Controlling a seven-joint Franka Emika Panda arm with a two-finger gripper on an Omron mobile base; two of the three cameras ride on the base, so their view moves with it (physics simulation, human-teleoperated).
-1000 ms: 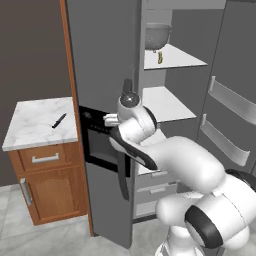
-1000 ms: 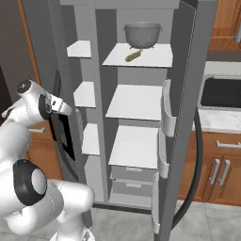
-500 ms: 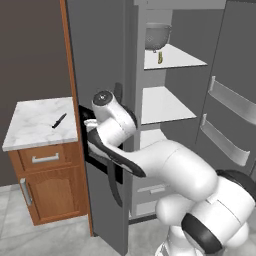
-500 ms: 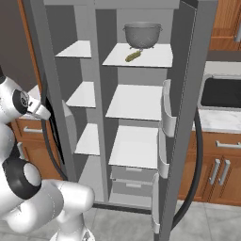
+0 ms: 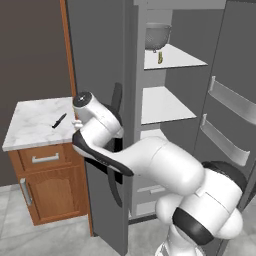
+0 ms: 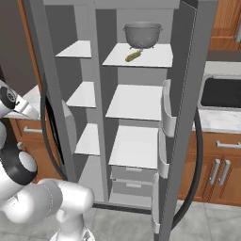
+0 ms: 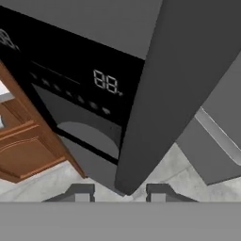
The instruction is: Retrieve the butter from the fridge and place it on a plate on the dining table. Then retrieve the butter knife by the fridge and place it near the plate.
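Grey floor tiles and a dark wall frame the left base view, where the fridge (image 5: 105,60) stands with both doors swung open. Butter (image 5: 160,58) lies on the top white shelf in front of a metal bowl (image 5: 158,36). Beside the fridge, a black knife (image 5: 59,120) rests on the marble-topped wooden cabinet (image 5: 35,131).

From the right base view, the butter (image 6: 132,56) sits just before the bowl, with a dark sink (image 6: 221,92) further right.

Looking along the hand, the gripper (image 7: 117,191) has its jaws part open, clear of the dark door handle (image 7: 155,94).
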